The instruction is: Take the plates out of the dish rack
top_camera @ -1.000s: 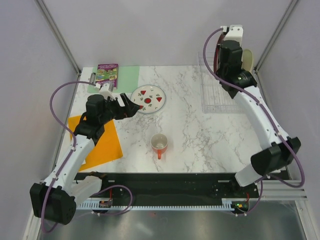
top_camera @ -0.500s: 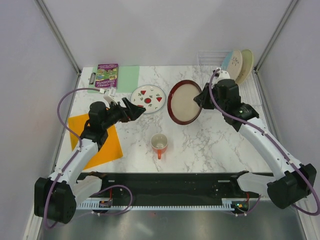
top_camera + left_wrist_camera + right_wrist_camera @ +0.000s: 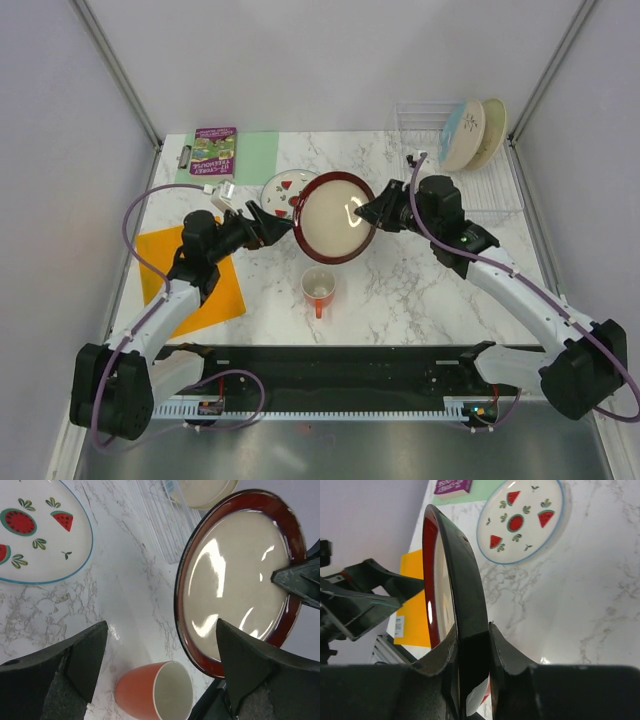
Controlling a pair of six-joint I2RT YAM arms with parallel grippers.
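Over the middle of the bench (image 3: 440, 290), the maroon-rimmed plate (image 3: 335, 217) now hangs tilted on edge. Half a second back it was further right, clear of the watermelon plate (image 3: 281, 186). From above it now covers that plate's right side. My right pincer (image 3: 372, 213) has carried it leftward and is clamped narrow on its right rim; the wrist view shows the rim edge-on between the fingers. My left pincer (image 3: 275, 222) gapes wide just beside the plate's left rim, closer than before. I cannot tell whether it touches.

I count four plates. One is held, and the watermelon one lies flat on the bench. The sprigged cream plate (image 3: 461, 135) and the pale yellow plate (image 3: 493, 130) stand leaning in the dish rack (image 3: 420, 112) at the far right corner.

One orange-red mug (image 3: 318, 289) stands upright just near of the held plate. An orange sheet (image 3: 205, 290), a green mat (image 3: 258, 152) and a purple booklet (image 3: 215, 150) lie to the left.
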